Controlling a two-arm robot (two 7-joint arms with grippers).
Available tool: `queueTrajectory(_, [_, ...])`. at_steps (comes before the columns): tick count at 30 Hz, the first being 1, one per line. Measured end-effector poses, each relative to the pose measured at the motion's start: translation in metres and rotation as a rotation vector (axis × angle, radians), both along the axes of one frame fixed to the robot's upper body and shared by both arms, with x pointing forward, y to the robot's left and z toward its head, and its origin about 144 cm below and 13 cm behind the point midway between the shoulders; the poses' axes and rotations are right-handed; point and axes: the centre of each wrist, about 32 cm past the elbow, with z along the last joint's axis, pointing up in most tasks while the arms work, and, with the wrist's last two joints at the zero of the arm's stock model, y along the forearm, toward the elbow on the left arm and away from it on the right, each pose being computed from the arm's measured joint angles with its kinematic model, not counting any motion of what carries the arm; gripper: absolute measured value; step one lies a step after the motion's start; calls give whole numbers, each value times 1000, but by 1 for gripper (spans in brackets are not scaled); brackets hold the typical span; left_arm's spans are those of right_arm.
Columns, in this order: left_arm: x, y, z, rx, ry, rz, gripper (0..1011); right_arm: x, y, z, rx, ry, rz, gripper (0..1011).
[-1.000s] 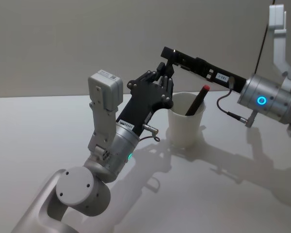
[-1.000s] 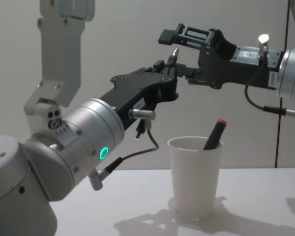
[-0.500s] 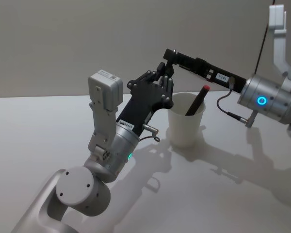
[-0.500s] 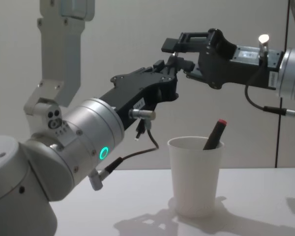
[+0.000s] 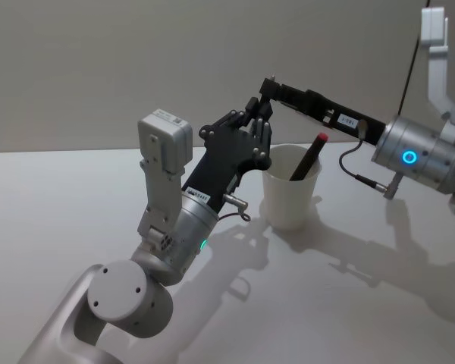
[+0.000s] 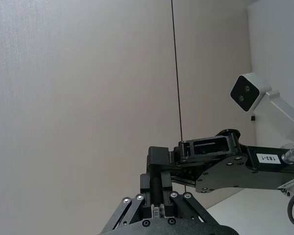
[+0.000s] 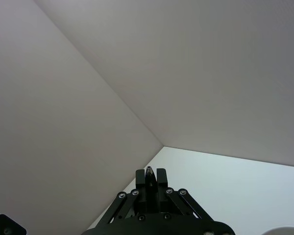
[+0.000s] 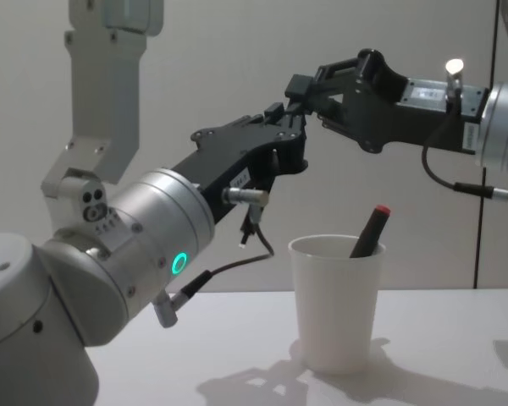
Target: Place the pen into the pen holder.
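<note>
Black pen (image 5: 307,158) with red cap leans inside the white paper-cup pen holder (image 5: 292,203), which stands on the white table (image 5: 61,197). Raised above the cup, left gripper (image 5: 255,112) and right gripper (image 5: 266,85) are both clenched, tips close together

Head downward; chest sideways; both see pen holder (image 5: 288,206)

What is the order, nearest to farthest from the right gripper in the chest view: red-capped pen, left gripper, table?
1. left gripper, just below the right gripper.
2. red-capped pen, lower, standing in the pen holder.
3. table, lowest.
</note>
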Motion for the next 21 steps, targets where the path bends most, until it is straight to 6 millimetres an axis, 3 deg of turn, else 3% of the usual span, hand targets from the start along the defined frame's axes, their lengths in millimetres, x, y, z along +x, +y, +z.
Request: queueTrajectory(21, [0, 0, 0, 0, 0, 1, 130, 0, 0, 0, 0, 0, 0, 120])
